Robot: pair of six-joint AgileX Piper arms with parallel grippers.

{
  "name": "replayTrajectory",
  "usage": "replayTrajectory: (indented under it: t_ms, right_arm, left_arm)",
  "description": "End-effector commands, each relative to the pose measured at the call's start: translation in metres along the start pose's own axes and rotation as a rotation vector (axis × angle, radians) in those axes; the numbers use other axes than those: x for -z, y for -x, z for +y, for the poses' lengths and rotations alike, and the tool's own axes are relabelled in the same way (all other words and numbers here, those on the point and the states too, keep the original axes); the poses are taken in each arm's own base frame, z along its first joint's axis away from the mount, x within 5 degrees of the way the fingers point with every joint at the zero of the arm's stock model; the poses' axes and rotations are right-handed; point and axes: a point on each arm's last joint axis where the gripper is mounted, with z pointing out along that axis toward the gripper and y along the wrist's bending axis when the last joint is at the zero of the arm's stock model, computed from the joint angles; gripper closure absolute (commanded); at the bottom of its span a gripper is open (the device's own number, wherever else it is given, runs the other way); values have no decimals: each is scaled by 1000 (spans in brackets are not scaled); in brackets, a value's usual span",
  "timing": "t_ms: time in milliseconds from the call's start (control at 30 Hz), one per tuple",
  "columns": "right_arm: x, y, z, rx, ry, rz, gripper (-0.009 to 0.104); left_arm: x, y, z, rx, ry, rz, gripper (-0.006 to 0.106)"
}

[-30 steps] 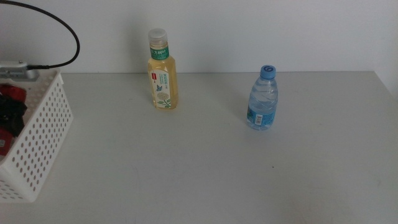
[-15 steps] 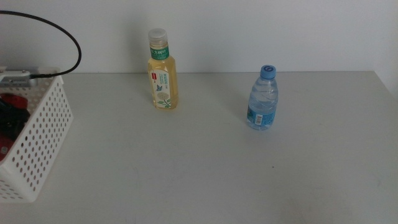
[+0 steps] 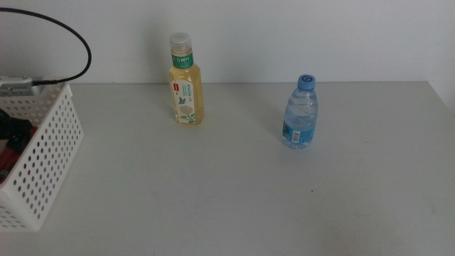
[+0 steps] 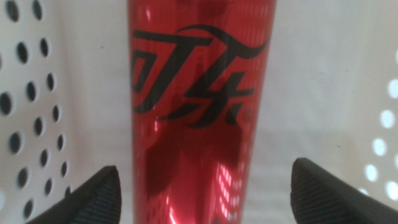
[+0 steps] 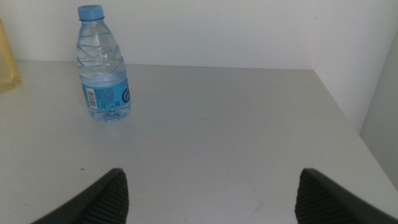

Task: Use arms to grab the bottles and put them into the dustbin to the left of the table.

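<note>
The table [image 3: 234, 192] is seen as a wide grey surface with much bare room in front of the two standing bottles and between them. Its back edge meets a white wall, and its right edge is visible in the right wrist view, well apart from the water bottle [image 3: 301, 112]. The tea bottle [image 3: 185, 80] stands upright near the back edge; the water bottle stands upright to its right, a little nearer the front. The basket [image 3: 44, 165] is placed at the table's left edge, cut off by the picture's side.

In the middle view, only dark and red shapes are made out inside the basket, with a black cable [image 3: 71, 35] looping above it. The left wrist view shows what is hidden there: the left gripper [image 4: 205, 186] is held inside the basket, its jaws spread wide, and the red can [image 4: 200, 106] lies between them, clear of both. Perforated white walls are seen on either side of the can.

The right gripper [image 5: 208, 196] is held well above the table's near right part, jaws wide apart with nothing between them, pointed to the right of the water bottle [image 5: 103, 65], which is well ahead of it. A yellow sliver of the tea bottle [image 5: 7, 62] is caught at the picture's edge.
</note>
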Motion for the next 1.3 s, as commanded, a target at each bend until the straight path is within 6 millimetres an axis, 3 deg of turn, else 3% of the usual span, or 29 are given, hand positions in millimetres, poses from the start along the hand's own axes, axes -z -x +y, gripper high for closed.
replayTrajectory:
  t_ms: [0,300,567,667,800,967,1267]
  right_arm:
    - [3,11,0,19,-5,-107,24]
    - [3,11,0,19,-5,-107,24]
    - [3,11,0,19,-5,-107,24]
    - [3,11,0,19,-5,-107,24]
    - [3,11,0,19,-5,-107,24]
    - [3,11,0,19,-5,-107,24]
    - [3,11,0,19,-5,-107,24]
  left_arm:
    - [45,2,-5,39,6,-92,8]
    - [121,-6,-21,109,-27,-192,8]
    - [196,-37,-72,-6,-1,-378,8]
    - [213,-53,-93,-25,-5,-454,8]
    - [219,-78,-123,-86,-11,-590,8]
    - [209,-113,-153,-156,-35,-772,8]
    - [179,-170,-176,-198,-108,-983,8]
